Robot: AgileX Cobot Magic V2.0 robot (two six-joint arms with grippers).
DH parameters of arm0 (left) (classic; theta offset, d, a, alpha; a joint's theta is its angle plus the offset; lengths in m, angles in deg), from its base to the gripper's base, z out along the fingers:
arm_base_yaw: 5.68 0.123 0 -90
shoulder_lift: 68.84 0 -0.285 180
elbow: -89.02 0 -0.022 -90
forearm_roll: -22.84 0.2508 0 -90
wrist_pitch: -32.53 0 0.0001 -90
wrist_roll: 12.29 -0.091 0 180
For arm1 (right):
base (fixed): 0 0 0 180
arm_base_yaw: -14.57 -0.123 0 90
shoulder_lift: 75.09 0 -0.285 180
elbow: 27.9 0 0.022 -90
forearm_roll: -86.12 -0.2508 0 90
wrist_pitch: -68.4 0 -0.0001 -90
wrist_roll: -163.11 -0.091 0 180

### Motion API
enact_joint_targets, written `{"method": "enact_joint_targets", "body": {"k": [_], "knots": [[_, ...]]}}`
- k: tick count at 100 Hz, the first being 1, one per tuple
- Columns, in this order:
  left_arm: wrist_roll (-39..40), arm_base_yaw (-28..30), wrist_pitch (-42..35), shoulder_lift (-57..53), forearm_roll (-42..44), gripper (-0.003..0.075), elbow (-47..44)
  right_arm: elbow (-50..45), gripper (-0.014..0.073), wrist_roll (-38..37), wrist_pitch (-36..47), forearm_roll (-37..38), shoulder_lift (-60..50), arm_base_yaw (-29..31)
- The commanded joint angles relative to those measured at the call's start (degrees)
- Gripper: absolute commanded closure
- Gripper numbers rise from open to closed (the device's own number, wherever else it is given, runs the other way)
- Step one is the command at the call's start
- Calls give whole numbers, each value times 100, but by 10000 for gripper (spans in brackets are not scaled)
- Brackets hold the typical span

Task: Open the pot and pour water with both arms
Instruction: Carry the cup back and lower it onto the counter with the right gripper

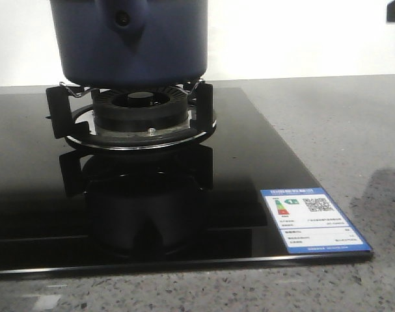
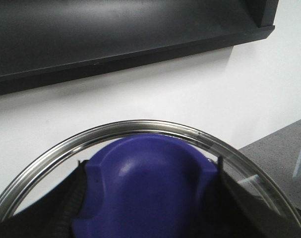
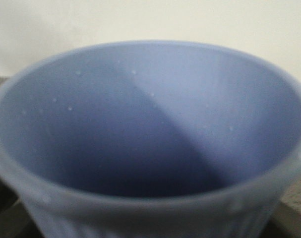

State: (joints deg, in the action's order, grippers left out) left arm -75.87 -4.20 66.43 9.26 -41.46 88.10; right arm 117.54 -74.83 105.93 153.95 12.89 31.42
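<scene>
Only the front view shows the pot [image 1: 131, 40]: dark navy, sitting on the black metal pot stand [image 1: 135, 107] over the burner [image 1: 140, 112] of a glossy black glass cooktop [image 1: 184, 208]. Its handle tab with the small hole [image 1: 123, 18] faces the camera, and the upper part of the pot is cut off by the frame edge, so its rim cannot be seen. Only the dark tip of the right gripper, with part of the light-blue cup, appears at the upper right edge of this view.

The left wrist view shows what the front view misses: a glass lid [image 2: 155, 130] with a metal rim, held up in front of a white wall, with a blue knob [image 2: 148, 191] filling the lower middle. Dark gripper parts sit on either side of the knob (the fingertips themselves are hidden), so the left gripper looks closed around the lid knob.

The right wrist view is filled by a light-blue cup [image 3: 150, 144], blurred and very close, with faint ribs on its outer wall and small droplets or specks inside. The fingers are hidden behind it, so I cannot tell how the right gripper's jaws stand.

The cooktop is set in a grey speckled stone counter [image 1: 340, 130], against a white wall. A dark overhead shelf or hood [image 2: 115, 34] crosses the left wrist view.

A blue-bordered energy label [image 1: 314, 220] with coloured bars and a QR code is stuck on the near right corner of the glass; its print is too small to read.
</scene>
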Motion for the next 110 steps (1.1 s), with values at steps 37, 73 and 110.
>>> {"method": "enact_joint_targets", "body": {"k": [37,73,110], "knots": [[42,3,-295,-183,-383,353,217,124,276,1647,1257,-1376,1138,46],[42,3,-295,-183,-383,353,217,124,276,1689,1282,-1376,1404,46],[42,3,-295,-183,-383,353,217,124,55,1689,1037,-1376,1404,46]]}}
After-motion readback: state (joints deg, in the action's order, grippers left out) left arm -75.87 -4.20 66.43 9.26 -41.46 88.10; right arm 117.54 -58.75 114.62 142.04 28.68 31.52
